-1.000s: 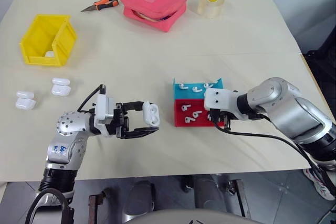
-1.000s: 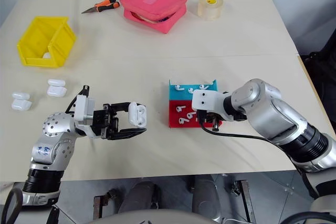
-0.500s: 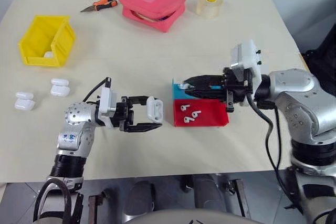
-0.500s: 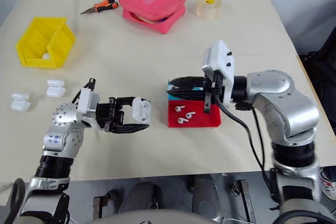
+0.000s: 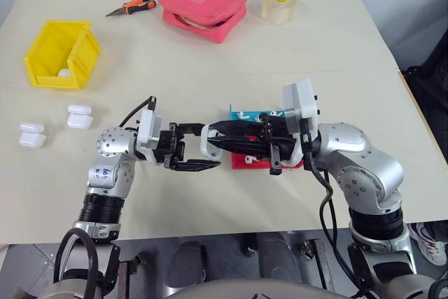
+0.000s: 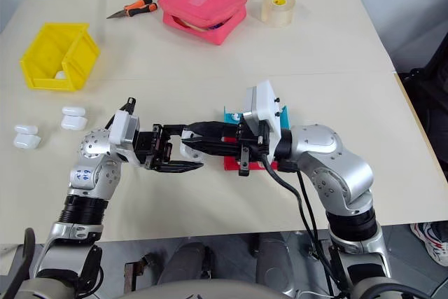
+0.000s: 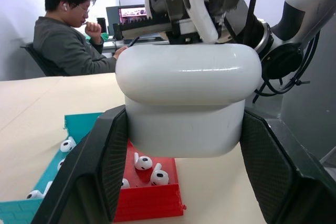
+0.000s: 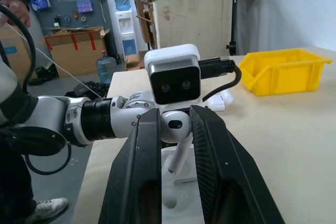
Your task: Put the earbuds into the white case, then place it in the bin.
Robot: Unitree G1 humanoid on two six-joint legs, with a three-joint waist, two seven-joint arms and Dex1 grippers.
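My left gripper (image 5: 207,148) is shut on the white case (image 7: 189,77) and holds it level above the table, to the left of the trays. My right gripper (image 5: 215,139) reaches across from the right, shut on one earbud (image 8: 176,125). The earbud's stem points down at the top of the case (image 8: 176,195), right over it. More earbuds (image 7: 143,162) lie in the red tray (image 5: 246,162) and the blue tray (image 5: 260,114) under my right arm. The yellow bin (image 5: 59,54) stands at the far left of the table, well away from both grippers.
Spare white cases (image 5: 80,116) (image 5: 32,134) lie left of my left arm, and one more (image 5: 64,72) sits in the bin. A pink pouch (image 5: 205,6), pliers (image 5: 133,6) and a tape roll (image 5: 280,5) line the far edge. A seated person (image 7: 68,38) is beyond the table.
My right gripper rose from the red tray, turned level and swung left with an earbud until it met the case. The left gripper kept hold of the case and turned slightly towards it.
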